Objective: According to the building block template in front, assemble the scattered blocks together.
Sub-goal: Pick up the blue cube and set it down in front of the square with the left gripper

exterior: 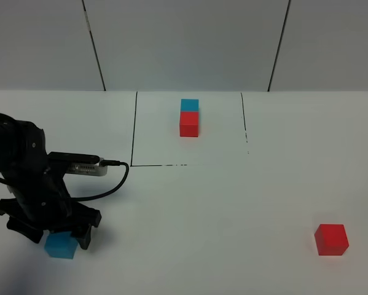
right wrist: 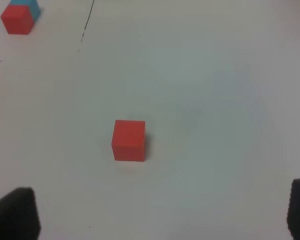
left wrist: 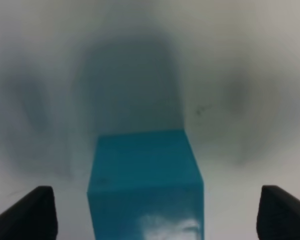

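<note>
Taking the building block template as the landmark, a thin black-lined rectangle at the far middle of the white counter, the scene reads as follows. Well to the left of the template and nearer the camera, the left end effector stands low over the counter on its black arm, with a cable looping off the arm toward the outline's near left corner. It is released: its two dark fingers stand wide apart. Between them sits the cyan-blue cube, one of the scattered blocks. It rests on the counter, and the left wrist view shows bare counter on both sides, so neither finger touches it. Inside the template, toward the far edge and about midway across, the template's cyan-blue cube and the template's red cube touch face to face, the cyan-blue one farther back and the red one in front. Well to the right of the template and nearer the camera lies the loose red cube, alone on the counter with nothing touching it. The right end effector appears only in its own wrist view. It is also released, its fingertips spread wide, and it hangs clear of the red cube.
</note>
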Robot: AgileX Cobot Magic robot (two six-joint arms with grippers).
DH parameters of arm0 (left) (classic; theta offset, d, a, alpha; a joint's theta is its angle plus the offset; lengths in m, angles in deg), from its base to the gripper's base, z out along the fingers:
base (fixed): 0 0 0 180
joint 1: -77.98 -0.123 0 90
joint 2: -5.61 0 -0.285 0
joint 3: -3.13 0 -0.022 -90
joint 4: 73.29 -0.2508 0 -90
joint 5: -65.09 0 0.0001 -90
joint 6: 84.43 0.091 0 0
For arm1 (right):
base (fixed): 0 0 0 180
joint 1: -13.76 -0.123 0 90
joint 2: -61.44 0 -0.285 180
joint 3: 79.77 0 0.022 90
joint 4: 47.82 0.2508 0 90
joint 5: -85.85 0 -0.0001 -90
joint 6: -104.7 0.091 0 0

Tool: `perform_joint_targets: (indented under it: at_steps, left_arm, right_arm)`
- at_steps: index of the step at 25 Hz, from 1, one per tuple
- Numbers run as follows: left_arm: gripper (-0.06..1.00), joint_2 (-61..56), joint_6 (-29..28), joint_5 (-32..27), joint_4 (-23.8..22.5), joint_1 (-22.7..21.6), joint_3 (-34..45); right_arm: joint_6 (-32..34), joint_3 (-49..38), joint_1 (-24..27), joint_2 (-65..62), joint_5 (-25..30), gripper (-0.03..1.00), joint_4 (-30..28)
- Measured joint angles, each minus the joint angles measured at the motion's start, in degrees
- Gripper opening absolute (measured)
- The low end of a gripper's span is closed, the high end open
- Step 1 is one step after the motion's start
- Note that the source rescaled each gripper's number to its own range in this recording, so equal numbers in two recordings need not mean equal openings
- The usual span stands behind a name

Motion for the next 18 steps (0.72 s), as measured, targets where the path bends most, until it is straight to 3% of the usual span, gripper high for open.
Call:
perform_joint_targets:
  at_steps: [5, 7, 10, 13, 14, 18]
  left_arm:
    - [0.91, 2.5, -0.6, 1.9, 0.0, 0.0, 1.7]
    - [0.85, 2.8, -1.3, 2.3, -0.1, 0.0, 1.8]
    - [0.62, 2.8, -1.6, 2.5, -0.2, 0.0, 1.9]
    - [0.09, 2.8, -1.6, 2.0, -0.4, 0.0, 1.9]
    - [0.00, 2.8, -1.6, 1.2, -0.8, 0.0, 1.8]
    - [0.01, 2.7, -1.3, -5.8, -4.7, 0.0, -1.3]
  right_arm:
    - [0.0, 0.0, 0.0, 0.0, 0.0, 1.00, 0.0]
    - [0.0, 0.0, 0.0, 0.0, 0.0, 1.00, 0.0]
    - [0.0, 0.0, 0.0, 0.0, 0.0, 1.00, 0.0]
    - [0.0, 0.0, 0.0, 0.0, 0.0, 1.00, 0.0]
    - [0.0, 0.0, 0.0, 0.0, 0.0, 1.00, 0.0]
    - [0.0, 0.0, 0.0, 0.0, 0.0, 1.00, 0.0]
